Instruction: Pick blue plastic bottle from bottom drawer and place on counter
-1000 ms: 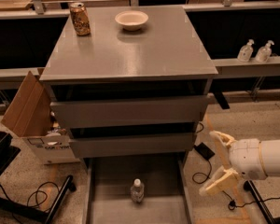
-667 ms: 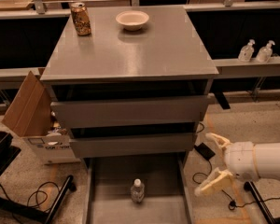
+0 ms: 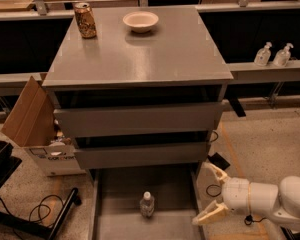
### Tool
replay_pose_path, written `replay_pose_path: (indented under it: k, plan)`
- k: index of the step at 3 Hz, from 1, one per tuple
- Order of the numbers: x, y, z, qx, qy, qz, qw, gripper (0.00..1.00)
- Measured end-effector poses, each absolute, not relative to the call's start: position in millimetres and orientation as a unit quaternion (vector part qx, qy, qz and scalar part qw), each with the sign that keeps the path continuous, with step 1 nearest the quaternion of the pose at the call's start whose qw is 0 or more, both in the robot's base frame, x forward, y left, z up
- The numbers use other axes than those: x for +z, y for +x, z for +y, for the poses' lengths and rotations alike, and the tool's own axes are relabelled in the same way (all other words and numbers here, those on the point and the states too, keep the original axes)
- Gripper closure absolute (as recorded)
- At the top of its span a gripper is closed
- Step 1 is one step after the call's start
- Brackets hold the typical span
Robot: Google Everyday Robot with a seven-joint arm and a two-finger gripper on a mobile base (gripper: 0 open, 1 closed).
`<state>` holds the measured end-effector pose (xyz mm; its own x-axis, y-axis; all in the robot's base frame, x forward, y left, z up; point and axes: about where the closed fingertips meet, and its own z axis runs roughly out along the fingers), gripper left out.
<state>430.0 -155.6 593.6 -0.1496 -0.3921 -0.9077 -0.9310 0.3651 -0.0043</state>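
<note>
Tool (image 3: 202, 194) hovered low on the right, just outside the right wall of the bottom drawer (image 3: 96, 206), and its two pale fingers (image 3: 216, 173) were spread wide, one high, one low, with nothing between them. It pointed left toward the drawer, with the white arm trailing off to the lower right corner. And the blue plastic bottle (image 3: 147, 204)? It stood upright on the drawer floor, white cap up, near the middle and apart from the tool. The drawer was pulled out, and the two drawers above showed their grey fronts. Up on the table (image 3: 155, 59), a dented brown can (image 3: 85, 20) stood at the back left with a pale bowl (image 3: 140, 21) to its right. A cardboard box (image 3: 32, 115) sat on the floor to the left of the cabinet.
</note>
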Motion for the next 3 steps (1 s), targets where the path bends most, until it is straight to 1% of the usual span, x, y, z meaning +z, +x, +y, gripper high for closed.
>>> replay_pose_path:
  k: [1,2,3]
  plan:
    - [540.3,430.1,-146.7,0.330,-0.469,0.668,0.474,0.00]
    - [495.1,428.6,-134.3,0.350,-0.467,0.657,0.477,0.00]
    - [490.7,433.0,-128.8,0.356,-0.470,0.655,0.472,0.00]
